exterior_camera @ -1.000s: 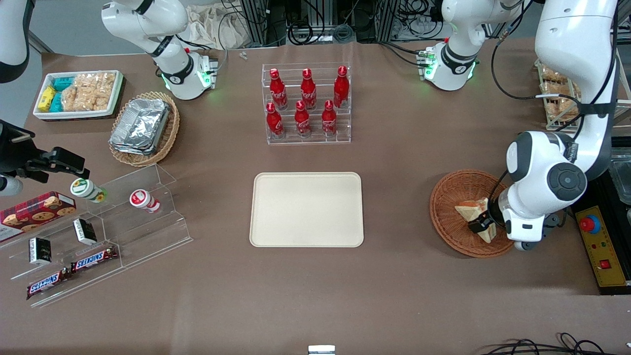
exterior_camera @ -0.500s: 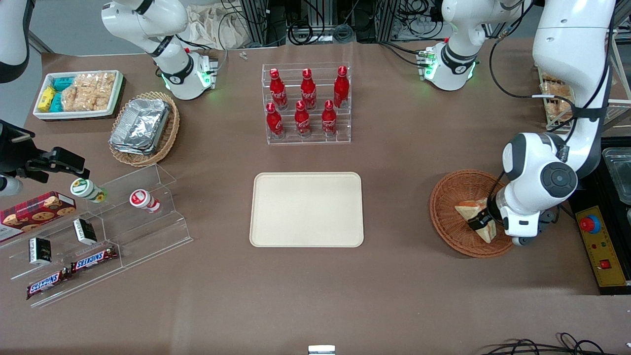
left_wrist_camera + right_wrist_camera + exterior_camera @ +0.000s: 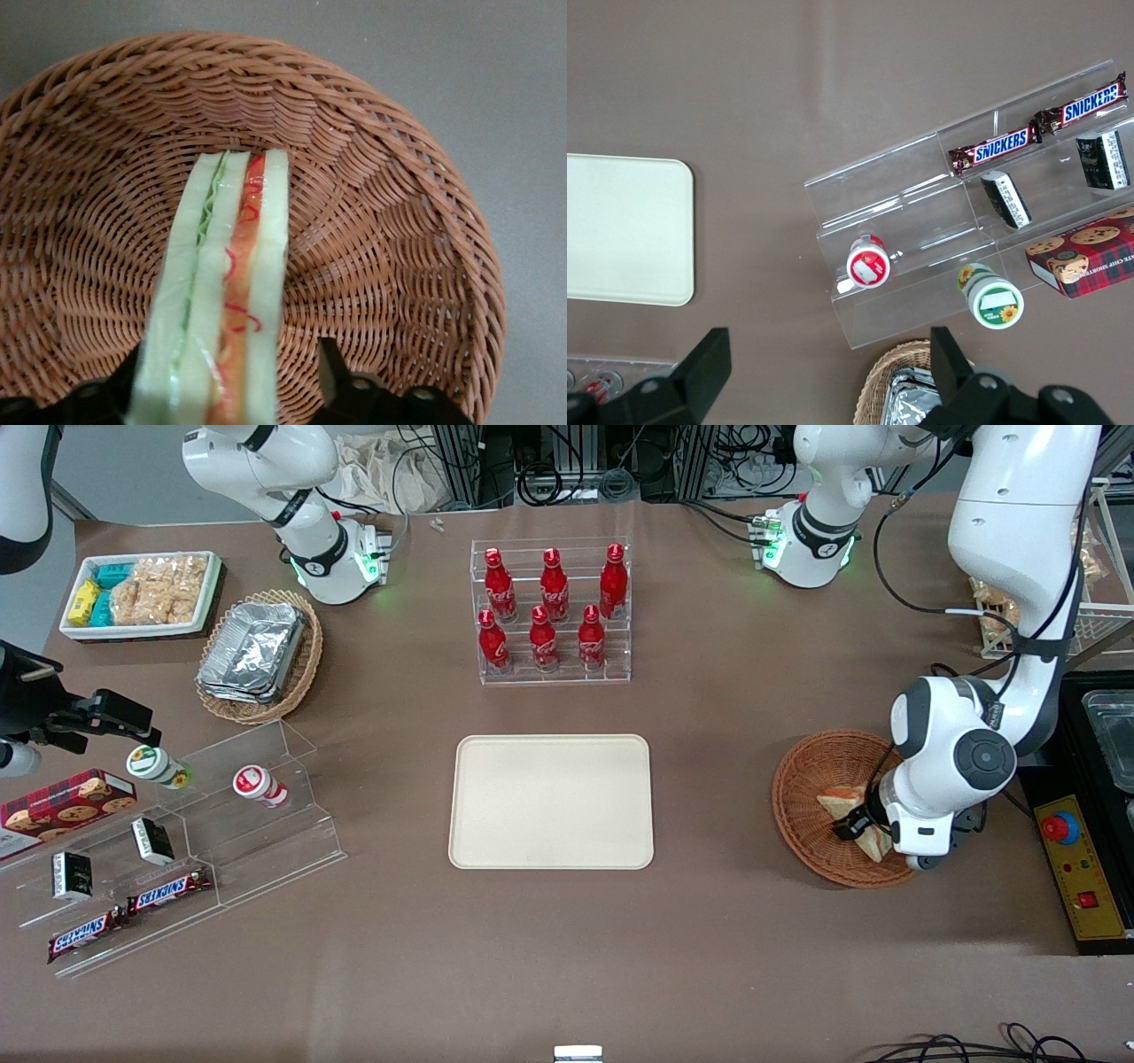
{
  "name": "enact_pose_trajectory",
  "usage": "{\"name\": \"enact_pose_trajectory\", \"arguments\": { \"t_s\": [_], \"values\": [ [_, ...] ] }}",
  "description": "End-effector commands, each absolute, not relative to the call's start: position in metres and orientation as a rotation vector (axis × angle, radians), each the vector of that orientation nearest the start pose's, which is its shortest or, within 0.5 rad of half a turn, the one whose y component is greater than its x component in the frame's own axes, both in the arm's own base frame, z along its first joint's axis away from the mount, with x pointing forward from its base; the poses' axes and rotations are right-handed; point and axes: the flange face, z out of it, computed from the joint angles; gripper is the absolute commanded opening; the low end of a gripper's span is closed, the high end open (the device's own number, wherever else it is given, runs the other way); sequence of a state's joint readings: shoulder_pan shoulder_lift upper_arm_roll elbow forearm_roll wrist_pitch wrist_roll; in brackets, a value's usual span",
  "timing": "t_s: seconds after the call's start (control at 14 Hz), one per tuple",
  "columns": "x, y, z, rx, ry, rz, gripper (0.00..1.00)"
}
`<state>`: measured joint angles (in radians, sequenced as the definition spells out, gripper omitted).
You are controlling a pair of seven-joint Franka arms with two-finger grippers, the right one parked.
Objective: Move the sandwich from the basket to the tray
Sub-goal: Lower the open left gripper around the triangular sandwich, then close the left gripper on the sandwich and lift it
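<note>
Gripper (image 3: 858,831) low in basket (image 3: 811,779), jaws open astride the sandwich (image 3: 840,804).
Sandwich (image 3: 217,301) stands on edge inside the basket (image 3: 381,221), filling edge up, a finger (image 3: 341,390) off each flat side; basket rim ringed all round by bare bench (image 3: 718,779); tray (image 3: 551,801) flat mid-bench, well apart from the basket, open bench between them; bottle rack (image 3: 551,611) farther from the camera than the tray.

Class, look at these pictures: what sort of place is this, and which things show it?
Likely a robotics lab staged as a snack counter: cola bottles on a clear rack, Snickers bars on acrylic shelves, cables beside the arm bases. The gripper straddles the sandwich in the basket; the tray waits.
</note>
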<state>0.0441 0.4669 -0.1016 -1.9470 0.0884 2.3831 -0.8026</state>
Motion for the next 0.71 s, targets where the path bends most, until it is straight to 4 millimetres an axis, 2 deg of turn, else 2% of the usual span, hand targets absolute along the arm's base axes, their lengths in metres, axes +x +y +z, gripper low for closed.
{"name": "enact_pose_trajectory", "arguments": {
  "t_s": [0.0,0.21,0.29,0.5,0.64],
  "values": [
    [0.620,-0.033,0.244,-2.928,-1.070,-0.016,0.00],
    [0.621,-0.036,0.254,-2.933,-1.060,-0.023,0.00],
    [0.621,-0.037,0.269,-2.933,-1.061,-0.036,0.00],
    [0.623,-0.042,0.333,-2.909,-1.017,0.029,0.00],
    [0.623,-0.048,0.386,-2.914,-0.933,0.088,0.00]
  ]
}}
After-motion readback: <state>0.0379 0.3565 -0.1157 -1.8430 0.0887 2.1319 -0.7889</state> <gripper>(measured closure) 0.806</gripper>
